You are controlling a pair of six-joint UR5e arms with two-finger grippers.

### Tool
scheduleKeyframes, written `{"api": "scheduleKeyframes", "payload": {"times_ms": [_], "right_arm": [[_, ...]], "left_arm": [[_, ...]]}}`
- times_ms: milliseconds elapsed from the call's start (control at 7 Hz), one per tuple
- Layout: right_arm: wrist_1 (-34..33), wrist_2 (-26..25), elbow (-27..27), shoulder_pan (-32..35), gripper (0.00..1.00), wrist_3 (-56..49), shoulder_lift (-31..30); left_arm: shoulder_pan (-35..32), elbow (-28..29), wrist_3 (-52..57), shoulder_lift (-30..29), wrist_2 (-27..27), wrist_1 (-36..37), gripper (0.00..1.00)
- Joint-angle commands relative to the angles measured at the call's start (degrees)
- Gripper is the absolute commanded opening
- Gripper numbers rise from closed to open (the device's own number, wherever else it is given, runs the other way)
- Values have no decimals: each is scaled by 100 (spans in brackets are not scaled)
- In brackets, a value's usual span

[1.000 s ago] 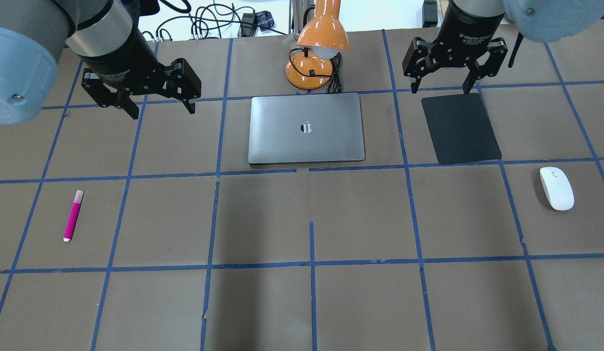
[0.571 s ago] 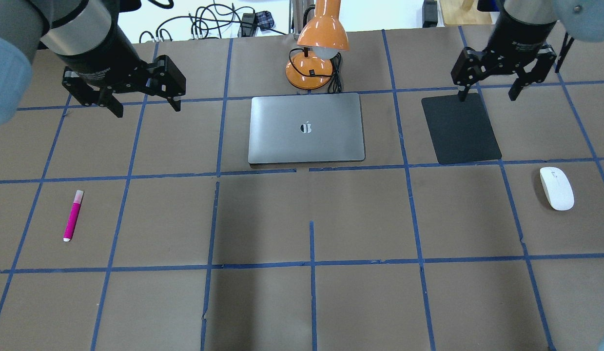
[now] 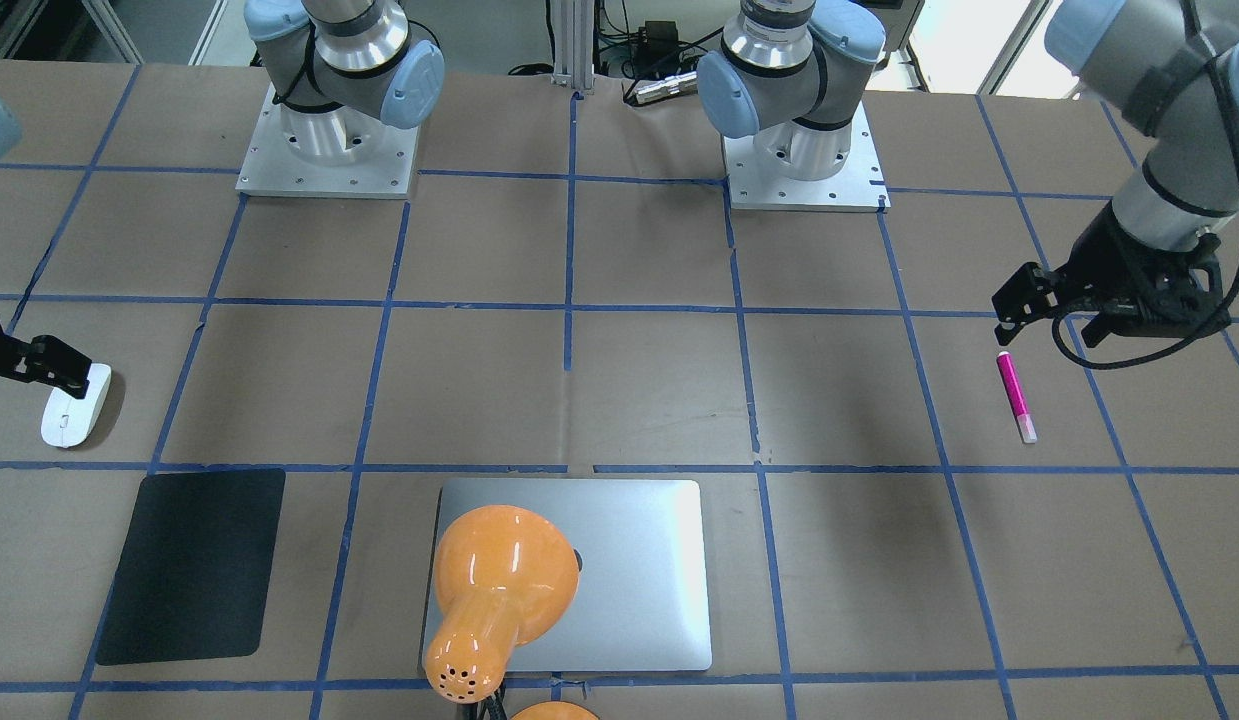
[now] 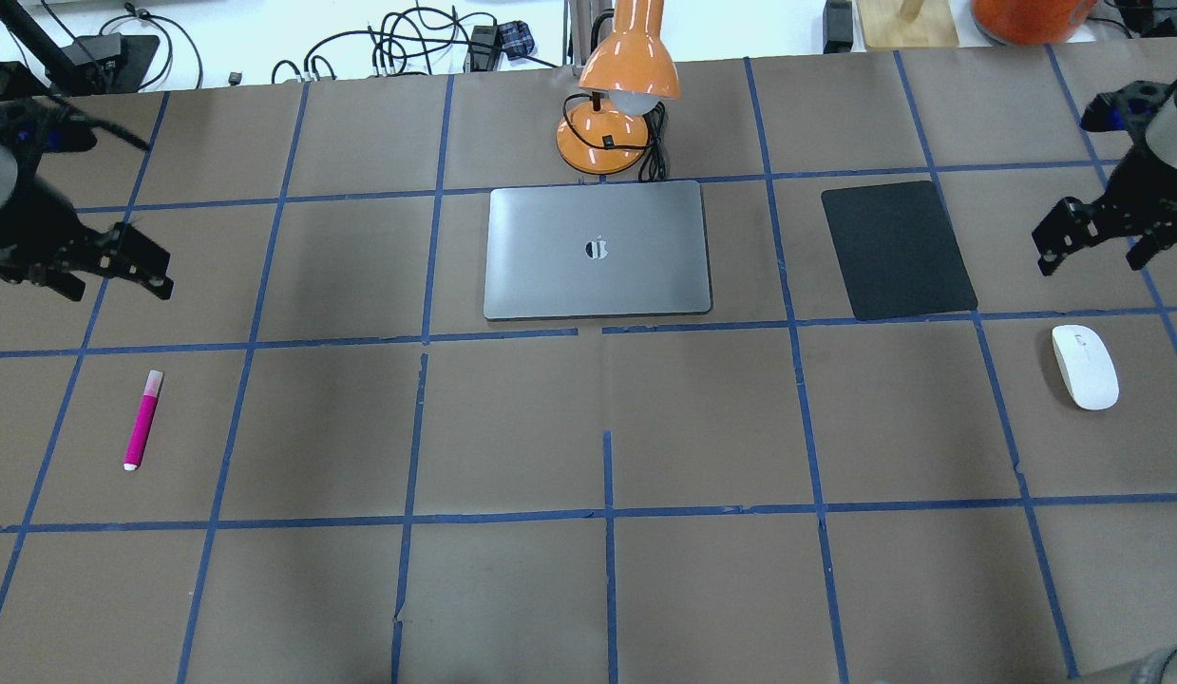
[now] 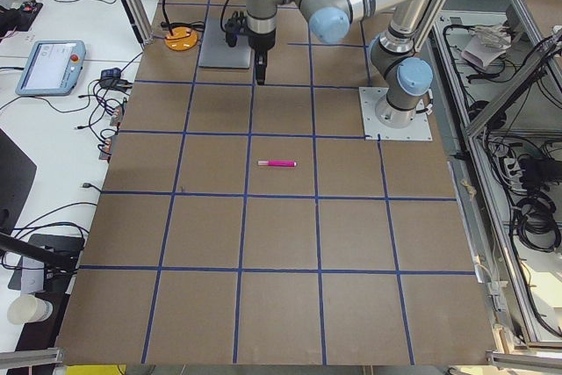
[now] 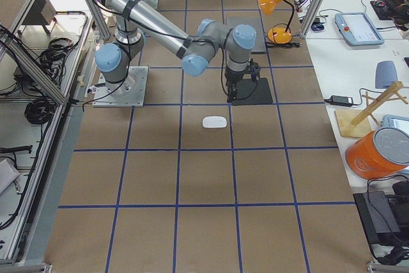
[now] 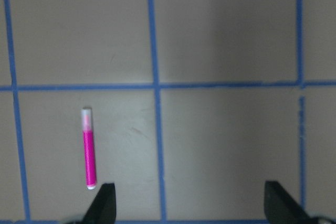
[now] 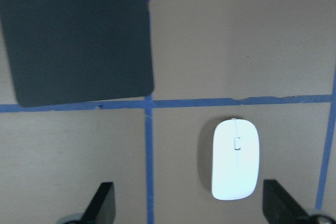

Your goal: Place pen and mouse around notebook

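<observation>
The magenta pen (image 4: 142, 420) lies on the brown table at the left, in the left wrist view (image 7: 90, 148) just left of one fingertip. My left gripper (image 4: 115, 282) hovers open and empty above the table, beyond the pen. The white mouse (image 4: 1085, 367) rests at the far right, and the right wrist view shows the mouse (image 8: 235, 159) between the fingertips, ahead of them. My right gripper (image 4: 1093, 263) hangs open and empty, beyond the mouse. The silver notebook (image 4: 597, 249) lies closed at the table's middle back.
A black pad (image 4: 898, 249) lies right of the notebook, between it and the mouse. An orange desk lamp (image 4: 616, 114) stands just behind the notebook, its head leaning over it (image 3: 499, 585). Blue tape lines grid the table.
Both arms swung outward: the left gripper went left and nearer toward the pen, the right gripper went right and nearer toward the mouse. Both stayed open. Pen, mouse and notebook have not moved.
</observation>
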Motion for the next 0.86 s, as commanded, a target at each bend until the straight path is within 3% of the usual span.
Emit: {"api": "scheduleKeyframes", "payload": {"times_ms": [0, 571, 714], "right_arm": [[-769, -154, 702, -364, 100, -204, 201], [-832, -321, 729, -417, 100, -572, 510], [-841, -321, 729, -417, 100, -582, 588]], "left_arm": [[1191, -1465, 1270, -650, -242, 1962, 100], [1283, -1399, 1298, -1434, -226, 2580, 91], [1283, -1399, 1281, -1470, -226, 2599, 64]]}}
